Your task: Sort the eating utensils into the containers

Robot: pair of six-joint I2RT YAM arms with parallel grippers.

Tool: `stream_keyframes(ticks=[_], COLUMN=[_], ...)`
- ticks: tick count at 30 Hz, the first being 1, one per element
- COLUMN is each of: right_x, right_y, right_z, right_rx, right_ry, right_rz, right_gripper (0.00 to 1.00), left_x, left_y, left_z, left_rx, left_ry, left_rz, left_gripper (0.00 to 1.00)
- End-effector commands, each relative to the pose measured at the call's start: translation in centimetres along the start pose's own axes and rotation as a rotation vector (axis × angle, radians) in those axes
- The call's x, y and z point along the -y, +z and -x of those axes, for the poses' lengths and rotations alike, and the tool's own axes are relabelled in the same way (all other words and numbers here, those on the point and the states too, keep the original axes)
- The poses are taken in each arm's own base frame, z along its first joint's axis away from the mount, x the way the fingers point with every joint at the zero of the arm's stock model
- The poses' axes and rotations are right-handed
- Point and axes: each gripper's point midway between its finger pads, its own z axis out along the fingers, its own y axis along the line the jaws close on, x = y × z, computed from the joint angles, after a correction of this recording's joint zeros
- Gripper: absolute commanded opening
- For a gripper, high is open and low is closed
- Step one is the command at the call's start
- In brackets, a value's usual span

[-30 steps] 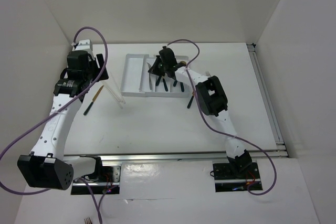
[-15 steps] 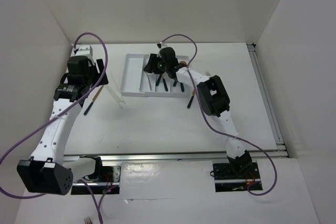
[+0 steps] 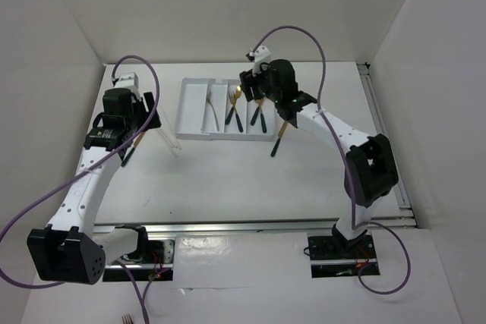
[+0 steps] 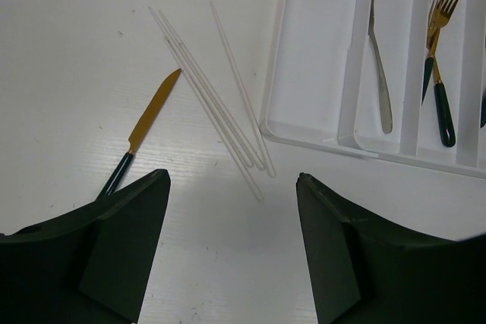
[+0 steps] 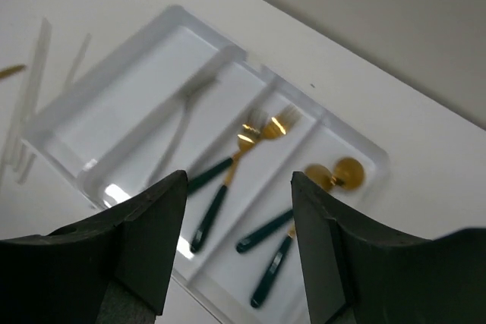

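The left gripper [image 4: 231,187] is wide open and holds nothing. It hangs near a knife [image 4: 146,119] that lies flat on the table [image 4: 68,28], beside some thin white sticks [image 4: 220,111]. The knife looks thin, light and hard, so it should not bend. Its shiny gold blade may slip. The dark handle looks like the better place to pinch, with a finger on each long side. It lies so low that the fingers must almost touch the table. The right gripper [image 5: 235,184] is partly open and empty too, above the tray [image 5: 129,81]. In its slots lie a silver fork [image 5: 178,130], two gold forks [image 5: 250,136] and two spoons [image 5: 349,172]. One more utensil [image 3: 279,139] lies on the table, just right of the tray.
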Motion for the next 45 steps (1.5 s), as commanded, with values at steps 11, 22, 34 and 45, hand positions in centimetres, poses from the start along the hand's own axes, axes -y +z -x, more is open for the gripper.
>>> stream_keyframes(ticks=[11,22,34,45], right_x=[17.7,20.0,23.5,21.3], right_y=[-10.7,-8.9,-7.5,-8.7], right_z=[-12.8,-18.6,-22.8,-25.5], right_rx=[-0.359,-0.448,-0.542,-0.598], right_ry=[-0.019,0.02,0.017,0.027], right_rz=[-0.306,-0.263,-0.25,-0.145], right_gripper=[0.53,0.57,0.6,0.54], left_x=[1.7,1.8,1.4,1.5], left_y=[1.6,1.9,1.9,2.7], left_z=[1.0,2.1,1.9,1.2], left_rx=[-0.007,0.016,0.009,-0.021], left_ry=[-0.001,0.045,0.055,0.066], left_rz=[-0.067,-0.072,-0.052,-0.057], left_gripper=[0.85,0.85,0.86,0.86])
